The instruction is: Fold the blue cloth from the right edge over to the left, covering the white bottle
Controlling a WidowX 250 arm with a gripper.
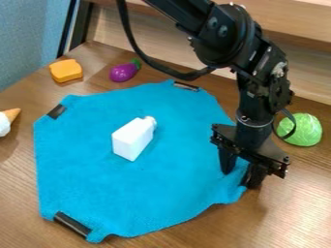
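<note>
The black gripper (240,175) hangs down over the right edge of a blue cloth (84,164), its two fingers apart and open. Part of the cloth's edge shows between them; whether either finger touches it I cannot tell. A white bottle (132,139) with a rounded cap lies on its side near the middle of the cloth, left of the gripper. Black strips sit on the cloth's edge at the upper left (57,111), the top (186,86) and the lower left (72,224).
Behind the cloth are a yellow-orange block (65,70) and a purple toy eggplant (123,72). A green toy cabbage (300,130) stands right of the arm, and a toy ice cream cone (7,120) at the left edge. A wooden ledge (304,77) bounds the table's back.
</note>
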